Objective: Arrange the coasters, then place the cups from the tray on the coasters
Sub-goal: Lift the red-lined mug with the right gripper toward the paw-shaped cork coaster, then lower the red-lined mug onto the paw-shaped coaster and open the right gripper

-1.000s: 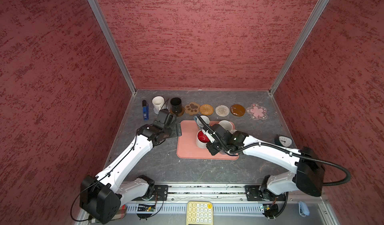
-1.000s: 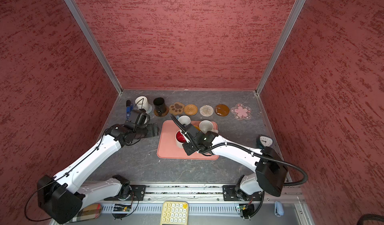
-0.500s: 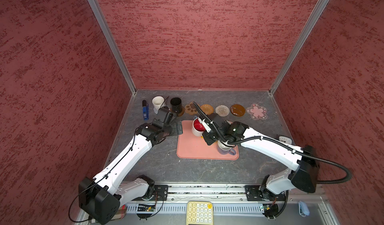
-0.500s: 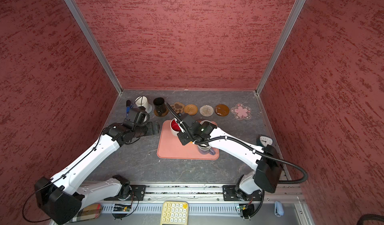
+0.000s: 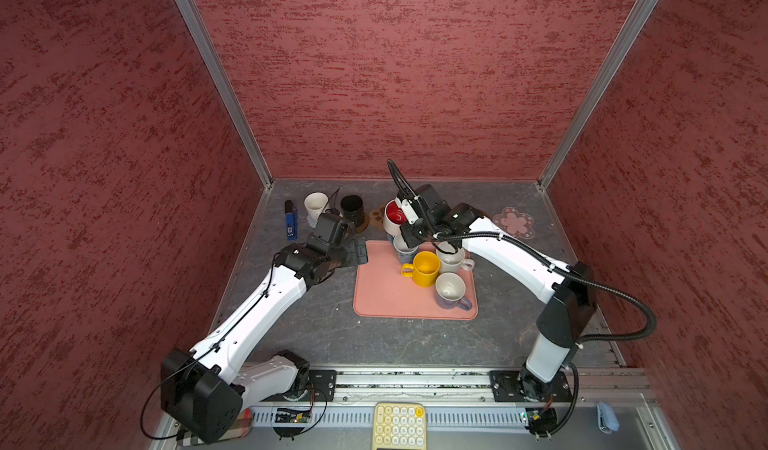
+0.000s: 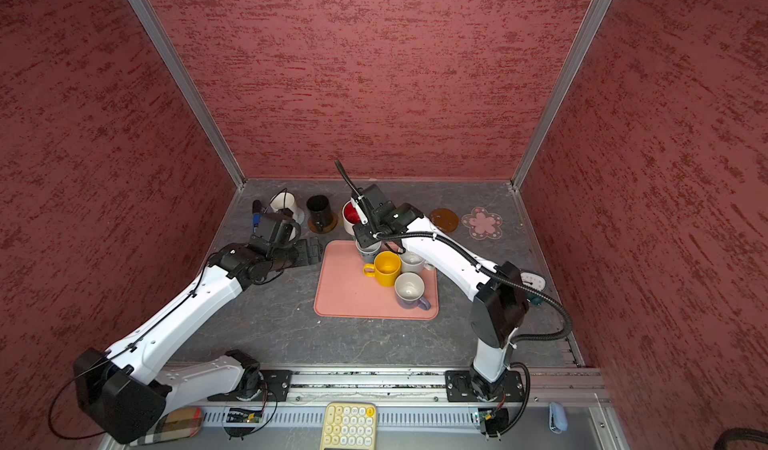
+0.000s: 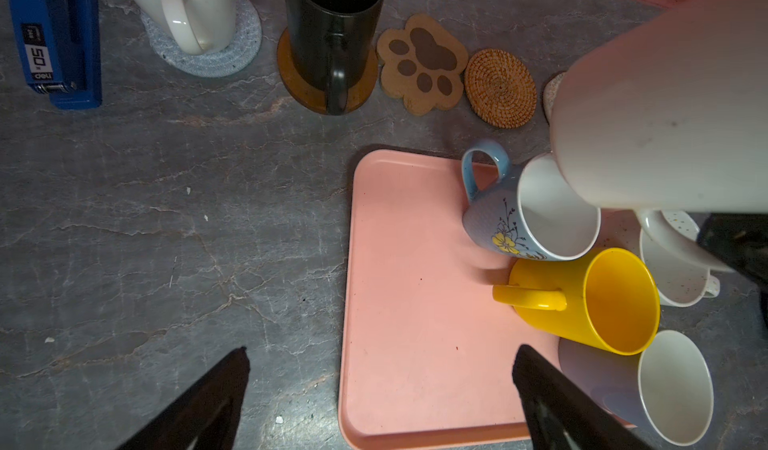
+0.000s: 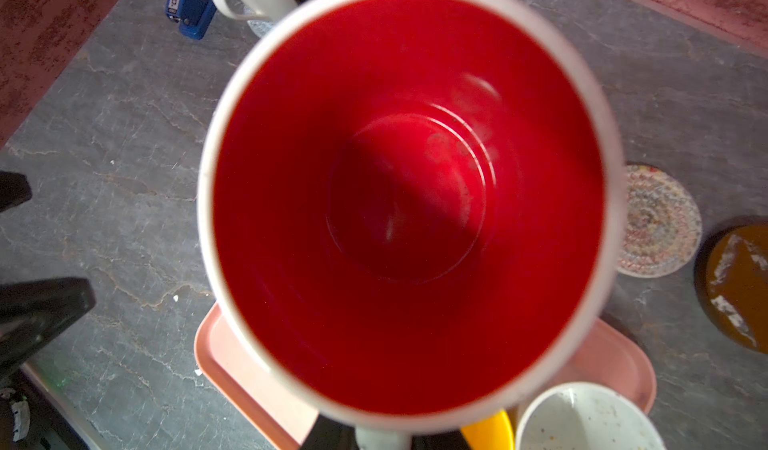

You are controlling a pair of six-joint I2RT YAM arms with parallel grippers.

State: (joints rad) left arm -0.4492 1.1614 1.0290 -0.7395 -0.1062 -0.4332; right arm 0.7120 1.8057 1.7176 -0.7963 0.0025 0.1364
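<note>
My right gripper point(image 5: 409, 228) is shut on the handle of the white cup with red inside point(image 5: 392, 215), held in the air over the tray's back edge beside the paw coaster point(image 7: 424, 63). That cup point(image 8: 407, 194) hides the jaws in the right wrist view. On the pink tray point(image 5: 386, 298) stand blue point(image 7: 528, 215), yellow point(image 7: 602, 298), lavender point(image 7: 656, 389) and speckled white point(image 7: 673, 269) cups. A white cup point(image 5: 316, 207) sits on the grey coaster point(image 7: 208, 53), and a black cup point(image 5: 352, 209) on a brown disc. My left gripper point(image 7: 381, 350) hangs open over the tray's left edge.
The wicker point(image 7: 500, 88), beige woven point(image 8: 656, 223), brown disc point(image 6: 444, 219) and pink flower point(image 6: 482, 222) coasters lie bare along the back. A blue stapler point(image 5: 291, 223) lies at the back left, a small dial point(image 6: 532, 279) at the right, and a yellow keypad point(image 5: 399, 425) at the front rail.
The right gripper has lifted the red-inside cup off the tray and carried it toward the back, near the paw coaster. The left arm has barely moved, and its jaws stand a little wider.
</note>
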